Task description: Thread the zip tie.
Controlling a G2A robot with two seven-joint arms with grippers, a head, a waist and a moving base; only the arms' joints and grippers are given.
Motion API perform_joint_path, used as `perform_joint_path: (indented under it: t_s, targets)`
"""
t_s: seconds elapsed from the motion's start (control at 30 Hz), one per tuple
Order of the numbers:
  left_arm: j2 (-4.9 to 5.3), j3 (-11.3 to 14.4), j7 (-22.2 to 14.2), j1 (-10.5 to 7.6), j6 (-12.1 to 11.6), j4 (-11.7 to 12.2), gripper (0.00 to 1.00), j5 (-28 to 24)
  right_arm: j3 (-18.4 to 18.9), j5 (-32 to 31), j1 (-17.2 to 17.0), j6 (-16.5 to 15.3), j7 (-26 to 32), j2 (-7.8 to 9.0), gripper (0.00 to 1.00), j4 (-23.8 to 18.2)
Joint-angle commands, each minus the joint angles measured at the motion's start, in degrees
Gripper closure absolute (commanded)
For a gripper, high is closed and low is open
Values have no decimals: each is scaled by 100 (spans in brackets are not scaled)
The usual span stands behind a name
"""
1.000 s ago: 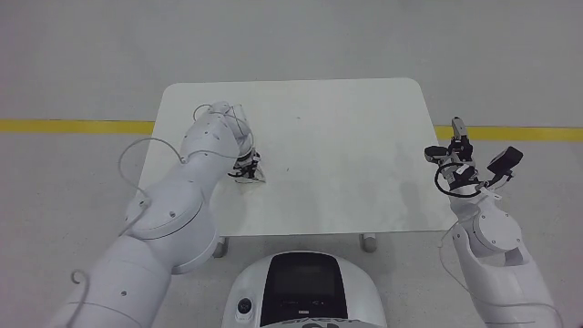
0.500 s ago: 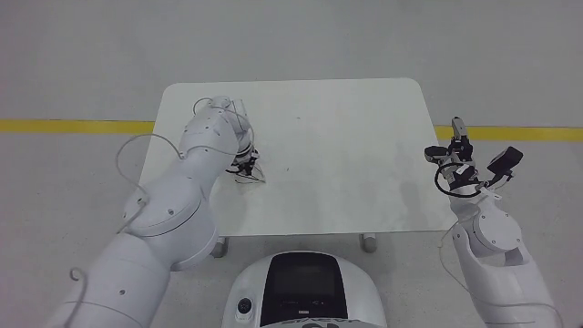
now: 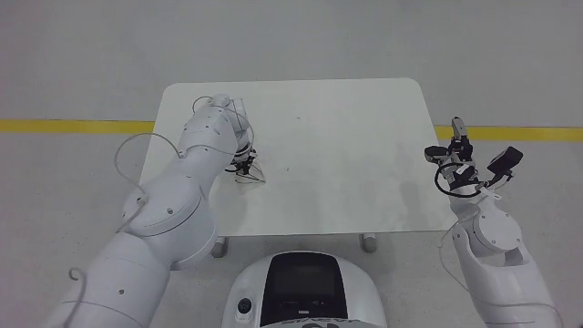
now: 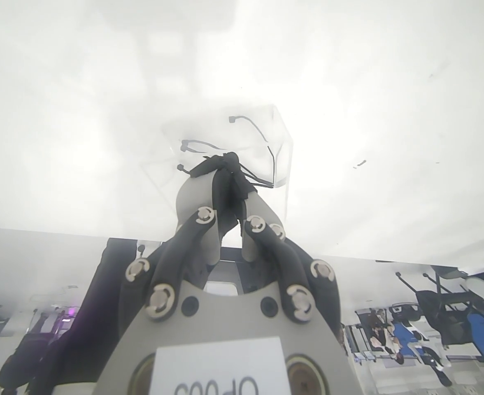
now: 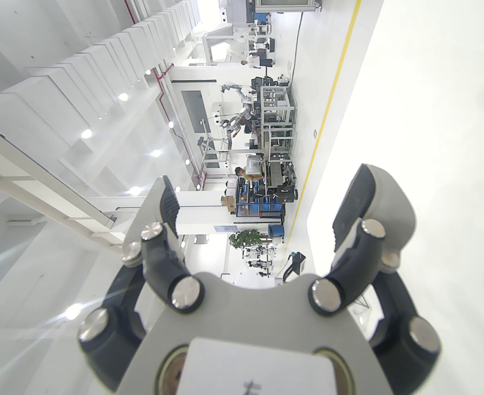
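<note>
**Illumination.** The light is bright, even and comes from overhead. In the top view the surface is lit uniformly from edge to edge.

**Left wrist view.** The surface is exposed almost to white under a milky haze. Pale rectangular reflections of overhead fixtures lie across it. The clear box on the surface shows mainly as thin highlights along its edges. The dark zip tie stands out against it in high contrast.

**Right wrist view.** Rows of ceiling lamps high above the surface produce star-shaped glare and long flare streaks. The surface itself is blown out to plain white.

**Distortion.** Both wrist views show wide-angle bending. The yellow floor line beside the surface bows, and the ceiling beams fan outward.
</note>
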Motion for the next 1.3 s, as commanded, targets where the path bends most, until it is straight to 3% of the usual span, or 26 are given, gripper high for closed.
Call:
perform_joint_path:
  t_s: [0.0,0.1,0.4,0.67,0.7,0.73,0.83,1.27]
  targets:
    - [0,0,-3,-1,0,0,100,-3,0,0,0,0,0,0,0,0]
    - [12,-20,80,73,-76,-22,100,-53,0,0,0,0,0,0,0,0]
    - [45,-31,86,143,0,-68,100,-107,0,0,0,0,0,0,0,0]
    - [12,0,148,187,0,-45,100,-31,0,0,0,0,0,0,0,0]
    - [5,0,157,194,0,-34,93,-29,0,0,0,0,0,0,0,0]
    - [-2,0,179,200,0,-10,80,-9,0,0,0,0,0,0,0,0]
    - [-19,0,227,214,0,0,67,-3,0,0,0,0,0,0,0,0]
    - [-25,0,339,276,0,0,67,-19,0,0,0,0,0,0,0,0]
